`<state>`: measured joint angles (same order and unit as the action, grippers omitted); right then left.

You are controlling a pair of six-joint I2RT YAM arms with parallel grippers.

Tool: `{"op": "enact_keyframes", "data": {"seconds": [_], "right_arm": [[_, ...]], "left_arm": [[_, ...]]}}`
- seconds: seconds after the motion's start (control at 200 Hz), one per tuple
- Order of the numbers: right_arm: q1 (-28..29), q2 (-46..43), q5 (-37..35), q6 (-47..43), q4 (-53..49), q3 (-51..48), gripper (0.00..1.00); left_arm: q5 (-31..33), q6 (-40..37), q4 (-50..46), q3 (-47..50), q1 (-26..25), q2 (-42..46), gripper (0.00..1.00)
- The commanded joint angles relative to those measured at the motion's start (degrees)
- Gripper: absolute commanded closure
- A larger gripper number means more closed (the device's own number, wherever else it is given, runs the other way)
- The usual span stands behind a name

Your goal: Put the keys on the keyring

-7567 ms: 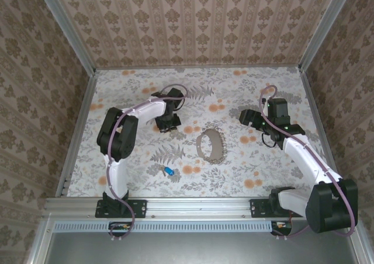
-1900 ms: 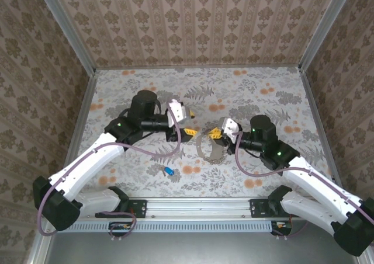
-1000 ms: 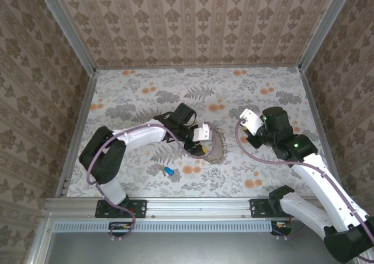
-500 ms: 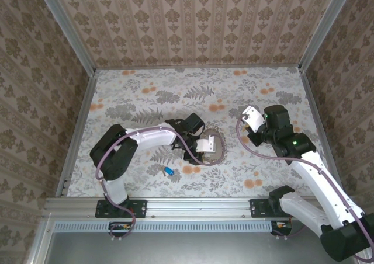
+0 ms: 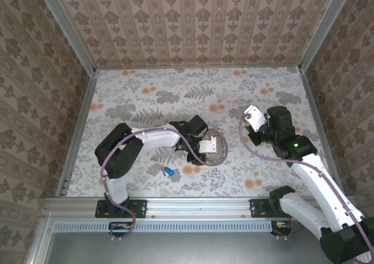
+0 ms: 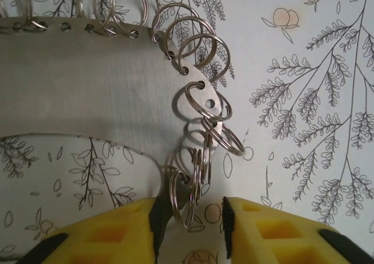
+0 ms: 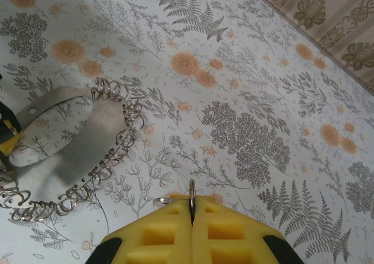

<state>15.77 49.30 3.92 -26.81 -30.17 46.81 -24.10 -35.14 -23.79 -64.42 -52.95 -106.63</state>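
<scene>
The keyring (image 6: 87, 83) is lying flat near the middle of the flowered table (image 5: 146, 89). It is a grey metal band bent into an oval, with many wire loops (image 6: 193, 42) hanging through holes along its edge. The left wrist camera is cutting the band off at 9 o'clock.

The left gripper (image 6: 190, 217) is sitting low at 6 o'clock in that view. Its jaws are standing narrowly apart, with a bunch of loops in the gap. I cannot tell whether the yellow pads (image 6: 105, 238) are touching those loops. From overhead, the left arm is covering the keyring's 9 o'clock side.

The right gripper (image 7: 191, 208) is hanging at 2 o'clock from the keyring, well apart from it. It is pinching a small metal ring (image 7: 191, 191), seen edge-on, whose lower part is hidden between the pads.

The blue key (image 5: 169, 171) is lying at 8 o'clock from the keyring, apart from it. A tiny pale speck touching it at 9 o'clock is possibly the second key, but it is too small to make out.
</scene>
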Motion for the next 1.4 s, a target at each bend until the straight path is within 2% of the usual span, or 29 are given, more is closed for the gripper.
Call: {"op": "enact_keyframes", "data": {"seconds": [0.0,0.04,0.135,0.235,0.48,0.64,0.735,0.81,0.895,1.09,1.265,1.395], "right_arm": [[-0.43,-1.23,1.61,1.06,1.08,-0.92,1.00],[-0.44,-1.45,1.75,1.10,1.17,-0.93,1.00],[-0.52,-1.95,2.44,1.23,1.35,-1.18,1.00],[-0.61,-2.35,3.24,1.33,1.50,-1.44,1.00],[-0.63,-2.25,6.10,1.67,1.86,-2.16,1.00],[-0.54,-0.63,11.68,2.93,2.79,-2.87,1.00],[0.07,0.02,16.99,2.43,4.17,-4.21,1.00],[1.44,0.42,18.25,1.88,4.64,-4.75,1.00],[2.94,1.17,18.23,1.00,3.76,-4.65,1.00],[3.32,1.85,17.73,0.18,2.39,-3.56,1.00],[3.30,1.86,17.70,0.09,2.44,-3.96,1.00],[3.31,1.85,17.61,0.00,2.49,-4.01,1.00]], "left_arm": [[-0.86,1.04,0.34,-1.65,-0.15,-1.21,0.72],[-0.63,0.52,0.41,-1.67,-0.22,-1.30,0.75],[0.53,-0.15,0.38,-1.71,0.16,-0.97,0.92],[0.48,-0.72,1.13,-0.74,0.84,0.61,0.98],[0.54,-4.71,2.12,4.74,2.67,6.55,1.00],[-0.48,-6.04,3.29,8.78,4.87,9.75,1.00],[-1.65,-5.37,5.20,10.18,5.92,10.01,0.85],[-2.24,-4.91,7.20,11.15,6.41,10.40,0.68],[-3.27,-4.97,8.82,12.45,6.79,11.73,0.60],[-9.36,-11.69,13.04,18.16,7.11,16.63,0.60],[-5.96,-14.17,14.12,19.65,7.16,18.73,0.71],[-4.38,-12.25,13.22,19.20,7.25,18.48,0.71]]}}
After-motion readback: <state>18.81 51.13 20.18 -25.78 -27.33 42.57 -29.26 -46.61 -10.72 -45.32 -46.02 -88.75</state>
